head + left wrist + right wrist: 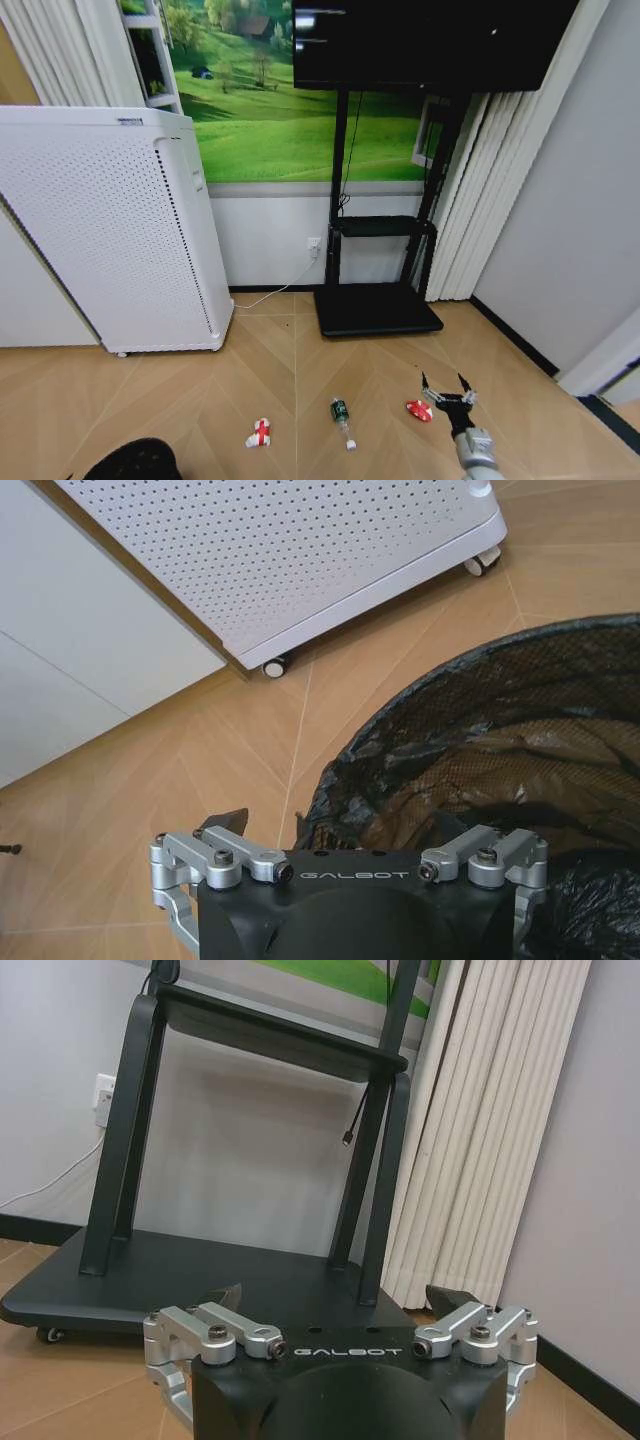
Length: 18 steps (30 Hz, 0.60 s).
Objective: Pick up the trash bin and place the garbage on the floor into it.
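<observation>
The trash bin (135, 461), black with a round rim, sits at the head view's lower left edge. In the left wrist view its mesh wall and black liner (500, 730) lie right in front of my left gripper (340, 825), which is open with the rim running between its jaws. On the floor lie the garbage pieces: a red-and-white wrapper (259, 433), a small clear bottle with a green label (342, 419) and a flat red piece (419, 410). My right gripper (446, 388) (338, 1295) hangs open just right of the red piece, holding nothing.
A tall white perforated appliance on castors (110, 230) (300, 550) stands at the left by the wall. A black TV stand with a flat base (378, 310) (200, 1280) stands ahead, with curtains (480, 200) to its right. Wood floor lies open between them.
</observation>
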### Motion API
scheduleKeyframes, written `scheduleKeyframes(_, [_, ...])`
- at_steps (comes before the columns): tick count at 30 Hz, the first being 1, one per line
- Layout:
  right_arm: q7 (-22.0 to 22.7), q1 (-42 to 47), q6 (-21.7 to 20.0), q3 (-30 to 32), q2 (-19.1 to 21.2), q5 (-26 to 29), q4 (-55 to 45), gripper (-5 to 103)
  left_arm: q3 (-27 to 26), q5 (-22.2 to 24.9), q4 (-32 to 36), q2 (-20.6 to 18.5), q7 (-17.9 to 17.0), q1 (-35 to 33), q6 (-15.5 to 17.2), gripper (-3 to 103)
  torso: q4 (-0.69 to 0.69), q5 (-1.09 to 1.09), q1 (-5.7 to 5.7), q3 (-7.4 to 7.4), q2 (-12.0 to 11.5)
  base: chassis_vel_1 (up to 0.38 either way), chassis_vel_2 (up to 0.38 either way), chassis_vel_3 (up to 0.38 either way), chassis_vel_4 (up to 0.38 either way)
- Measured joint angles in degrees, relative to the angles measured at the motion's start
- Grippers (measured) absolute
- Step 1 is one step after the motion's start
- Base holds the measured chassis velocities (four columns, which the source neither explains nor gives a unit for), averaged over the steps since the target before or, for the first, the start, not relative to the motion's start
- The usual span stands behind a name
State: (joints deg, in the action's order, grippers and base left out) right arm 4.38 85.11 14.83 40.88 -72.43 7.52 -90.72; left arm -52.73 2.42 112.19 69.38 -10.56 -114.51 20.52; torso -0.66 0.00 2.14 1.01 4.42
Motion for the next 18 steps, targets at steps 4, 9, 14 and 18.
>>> scheduleKeyframes(4, [-0.2, -0.1, 0.2, 0.0, 0.1, 0.0, 0.2, 100, -0.9, 0.0, -0.1, 0.4, 0.1, -1.1, -0.2, 100, 0.00, 0.00, 0.00, 0.00, 0.0, 0.000, 0.000, 0.000, 0.000])
scheduleKeyframes(9, [-0.3, -0.5, 0.2, -0.1, 0.2, 0.0, 0.2, 100, -1.4, 0.0, -0.8, 0.5, 0.1, -1.3, -0.5, 100, 0.01, 0.00, 0.00, 0.00, 0.0, 0.000, 0.000, 0.000, 0.000])
scheduleKeyframes(14, [-0.4, -0.6, 0.2, -0.5, -0.1, -0.2, 0.2, 100, -0.9, -0.5, -3.4, 0.8, 0.1, 0.1, -1.1, 100, 0.00, 0.00, 0.00, 0.00, 0.0, 0.000, 0.000, 0.000, 0.000])
scheduleKeyframes(18, [-0.4, -0.5, 0.1, -0.6, -0.2, -0.4, 0.0, 100, -0.2, -0.9, -4.8, 1.2, 0.2, 0.7, -1.7, 100, 0.00, 0.00, 0.00, 0.00, 0.0, 0.000, 0.000, 0.000, 0.000])
